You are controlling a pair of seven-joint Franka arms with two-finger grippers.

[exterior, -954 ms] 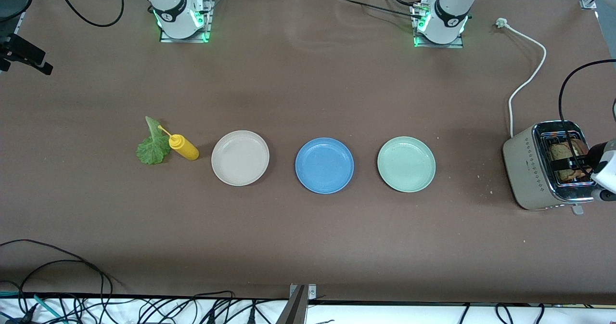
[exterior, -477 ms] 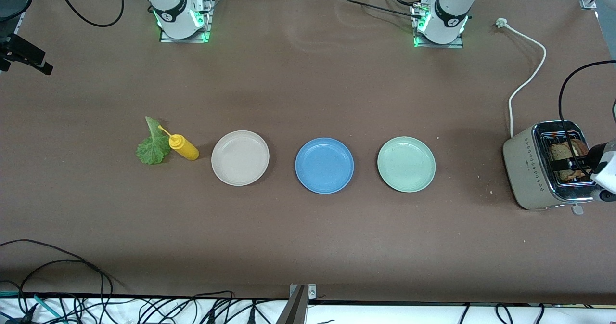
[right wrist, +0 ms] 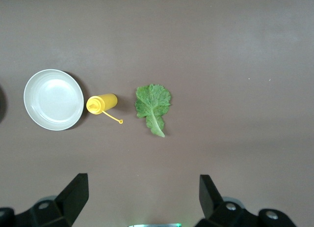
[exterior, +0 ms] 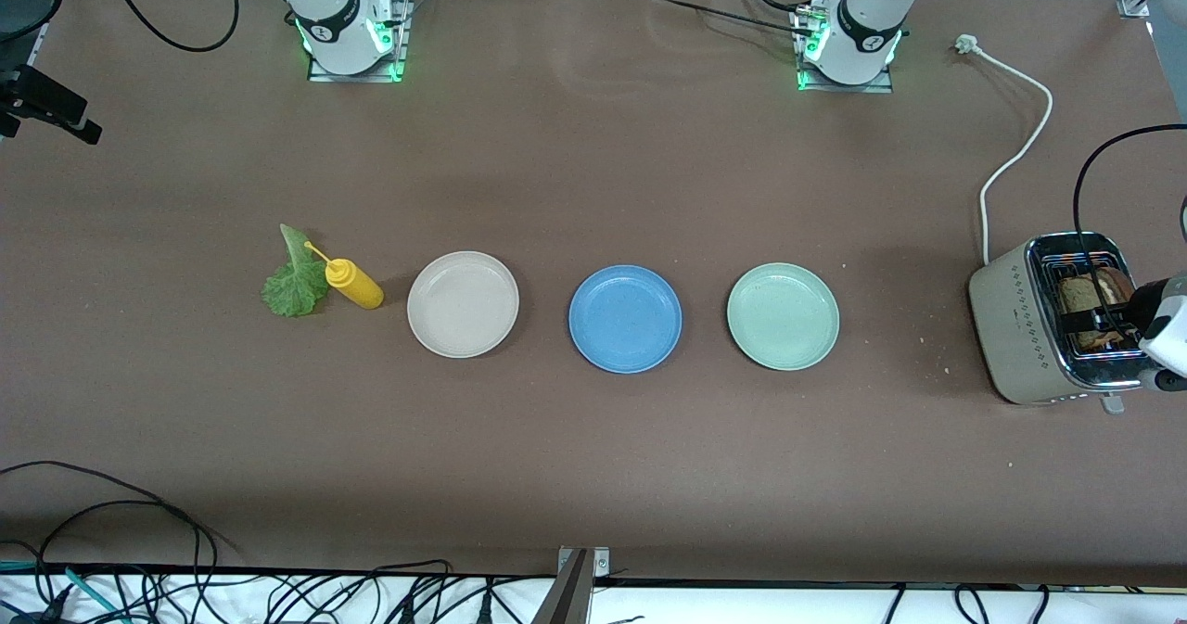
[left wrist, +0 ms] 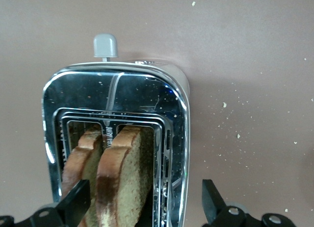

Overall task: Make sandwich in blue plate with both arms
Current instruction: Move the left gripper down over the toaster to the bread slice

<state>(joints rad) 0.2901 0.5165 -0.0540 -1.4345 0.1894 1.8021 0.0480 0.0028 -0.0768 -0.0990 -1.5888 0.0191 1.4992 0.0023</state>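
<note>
Two brown bread slices [left wrist: 125, 178] stand upright in the slots of a toaster [left wrist: 117, 94] at the left arm's end of the table. My left gripper [left wrist: 143, 205] hangs open just above the toaster [exterior: 1029, 327], one finger over the slices and the other out past the toaster's side. It holds nothing. The blue plate [exterior: 625, 319] lies bare in the middle of the table. A green lettuce leaf [exterior: 295, 281] lies toward the right arm's end. My right gripper [right wrist: 142, 195] is open and high over the table, with the lettuce leaf [right wrist: 153, 106] below it.
A cream-white plate [exterior: 463, 304] and a mint-green plate [exterior: 783, 316] flank the blue one. A yellow squeeze bottle [exterior: 354, 284] stands upright beside the lettuce. A white power cord [exterior: 1015, 156] runs from the toaster toward the left arm's base. Crumbs dot the table by the toaster.
My left gripper has shifted slightly over the toaster. The plates, lettuce and bottle have not moved.
</note>
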